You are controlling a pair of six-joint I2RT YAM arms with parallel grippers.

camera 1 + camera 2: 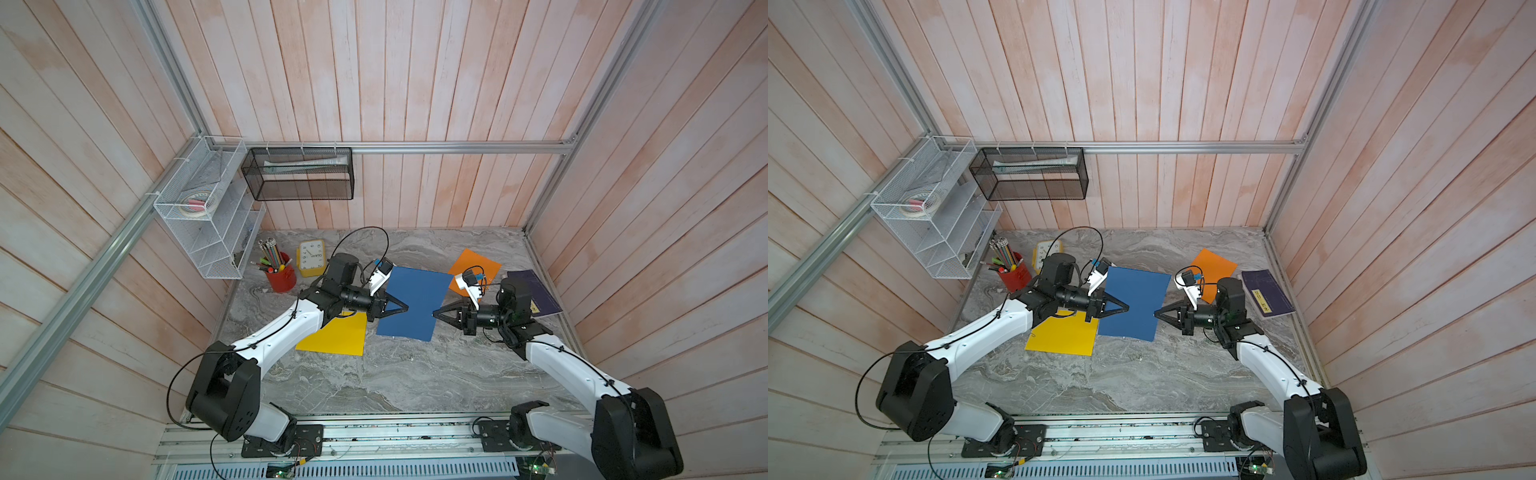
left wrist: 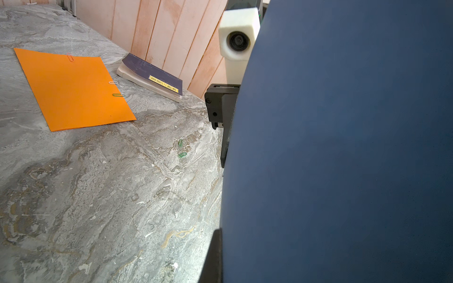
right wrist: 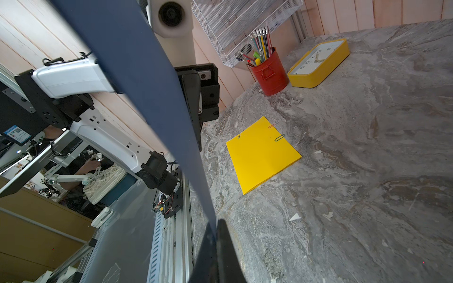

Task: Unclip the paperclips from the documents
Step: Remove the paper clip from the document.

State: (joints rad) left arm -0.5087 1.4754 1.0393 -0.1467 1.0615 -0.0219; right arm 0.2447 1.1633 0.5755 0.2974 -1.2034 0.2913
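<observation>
A: Status of the blue document (image 1: 419, 286)?
B: Lifted off the desk (image 1: 415, 382) at mid-scene, held between the two arms. The left hand (image 1: 405, 308) is pressed together on its left edge; the right hand (image 1: 435, 312) pinches its right edge. From the right wrist the sheet shows edge-on, running down into the closed fingers (image 3: 228, 250).
A: And the paperclips?
B: The orange document (image 2: 73, 90) lies flat at the far right with three on its edges: a red paperclip (image 2: 70, 57), a silvery paperclip (image 2: 113, 82) and a green paperclip (image 2: 118, 95). Two loose green paperclips (image 2: 180, 143) (image 2: 182, 154) lie close together on bare desk, apart from that sheet.
A: The yellow document (image 3: 262, 156)?
B: Flat on the desk, left of the blue one and nearer, partly hidden by the left arm in both top views. Three more sit on its edges: a red clip (image 3: 271, 126), a green clip (image 3: 279, 138) and a dark clip (image 3: 238, 136) at a corner.
A: Anything else around?
B: A purple book (image 2: 152, 73) by the right wall; a red pencil cup (image 3: 269, 73) and a yellow clock (image 3: 318, 63) at the far left.
</observation>
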